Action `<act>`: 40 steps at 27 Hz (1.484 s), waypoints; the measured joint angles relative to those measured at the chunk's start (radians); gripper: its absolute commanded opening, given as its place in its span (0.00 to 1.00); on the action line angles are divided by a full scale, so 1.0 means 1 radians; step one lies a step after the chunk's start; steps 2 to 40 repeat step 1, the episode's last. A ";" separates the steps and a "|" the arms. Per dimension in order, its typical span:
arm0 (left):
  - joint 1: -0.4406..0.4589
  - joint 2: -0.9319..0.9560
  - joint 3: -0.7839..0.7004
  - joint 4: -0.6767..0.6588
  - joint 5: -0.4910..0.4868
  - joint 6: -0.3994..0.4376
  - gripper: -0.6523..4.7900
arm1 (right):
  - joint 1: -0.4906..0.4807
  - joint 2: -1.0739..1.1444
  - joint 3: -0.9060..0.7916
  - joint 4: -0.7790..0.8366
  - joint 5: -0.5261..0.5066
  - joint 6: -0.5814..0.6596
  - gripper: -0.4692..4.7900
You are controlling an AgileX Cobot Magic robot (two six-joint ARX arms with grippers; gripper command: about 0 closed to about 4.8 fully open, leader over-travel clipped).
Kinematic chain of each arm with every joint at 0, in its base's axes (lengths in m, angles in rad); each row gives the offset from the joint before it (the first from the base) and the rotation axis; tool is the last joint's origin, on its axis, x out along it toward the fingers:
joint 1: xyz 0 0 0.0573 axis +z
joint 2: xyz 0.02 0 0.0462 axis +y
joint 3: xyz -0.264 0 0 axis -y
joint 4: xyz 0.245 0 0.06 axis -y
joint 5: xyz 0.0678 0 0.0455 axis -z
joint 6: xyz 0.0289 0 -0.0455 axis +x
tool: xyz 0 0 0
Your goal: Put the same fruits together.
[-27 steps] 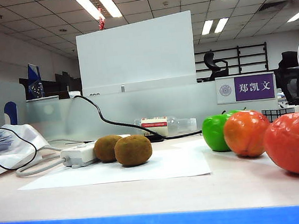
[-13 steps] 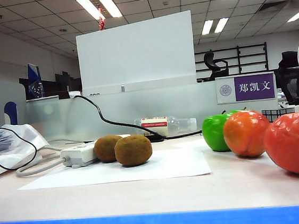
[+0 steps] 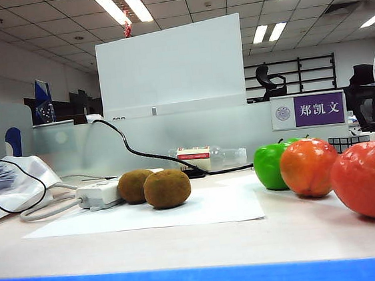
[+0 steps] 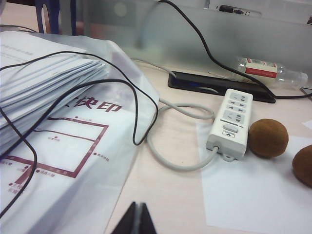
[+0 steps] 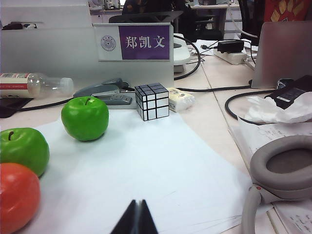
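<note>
— Both arms look parked. The left gripper [image 4: 138,218] sits raised at the table's near edge, jaws pressed together on nothing, facing the paper stack [image 4: 46,83] and the power strip [image 4: 231,123]. The right gripper [image 5: 137,217] is the same: closed, empty, over the white sheet [image 5: 146,165].

— And the fruit?

— The kiwis [image 3: 167,188] are side by side on the left, just beside the strip, the near one overlapping the far one from where I stand. On the right, one apple [image 5: 85,118] stands alone near the mirror cube [image 5: 152,101]; the second apple [image 5: 23,149] is next to an orange [image 5: 17,197]. From the front I see two oranges [image 3: 369,179] in a row with an apple behind them.

— So the kiwis look paired already?

— I'd say so. The apples are near but apart, with an orange crowding one.

— How would they handle?

— They look like hollow toys, so probably light and stiff. The apples are glossy and round; I'd expect them to slip or roll if pinched off-centre. Take them across the widest middle, jaws coming straight down. The oranges' wrinkly skin should give more bite. The kiwis look fuzzy and oval; I'd grip across the short axis.

— Risks?

— Nudging a neighbour and setting it rolling, I'd guess.
</note>
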 measured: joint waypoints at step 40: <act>0.000 0.000 0.000 0.000 0.000 0.000 0.11 | 0.000 0.000 0.000 0.000 0.000 0.000 0.09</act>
